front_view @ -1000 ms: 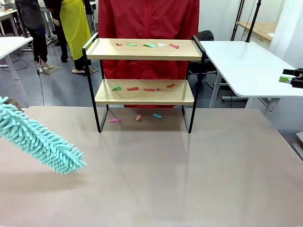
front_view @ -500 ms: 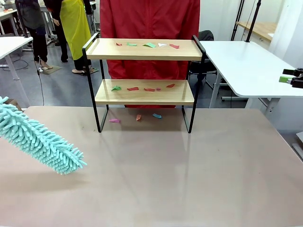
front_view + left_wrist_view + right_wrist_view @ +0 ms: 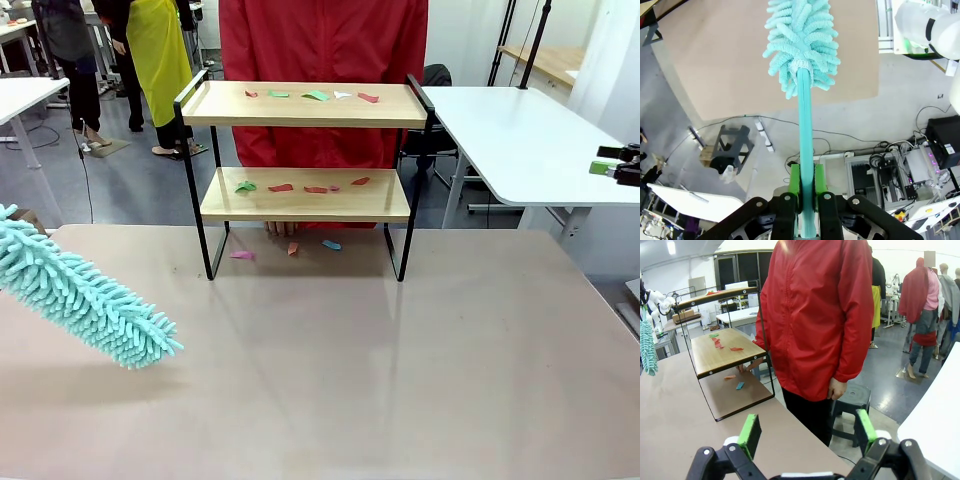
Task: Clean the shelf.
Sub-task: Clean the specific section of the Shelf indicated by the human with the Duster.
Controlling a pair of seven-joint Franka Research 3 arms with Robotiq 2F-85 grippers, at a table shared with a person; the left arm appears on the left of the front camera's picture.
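Moved: the person's hand (image 3: 281, 229) has come down at the table's far edge, fingers just behind the shelf (image 3: 305, 118). Our teal duster (image 3: 85, 295) has stayed put.

Shelf: far centre of the brown table (image 3: 420, 380). Coloured paper scraps (image 3: 317, 96) lie on both boards and on the table beneath.

Left gripper (image 3: 806, 185): clamped on the duster's handle. The fluffy head hangs at near left, well apart from the shelf.

Right gripper (image 3: 807, 430): jaws wide apart, holding nothing.

Hazards, as we judge them: a broad sweep could strike the hand. The head could also snag the thin frame and tip the shelf.
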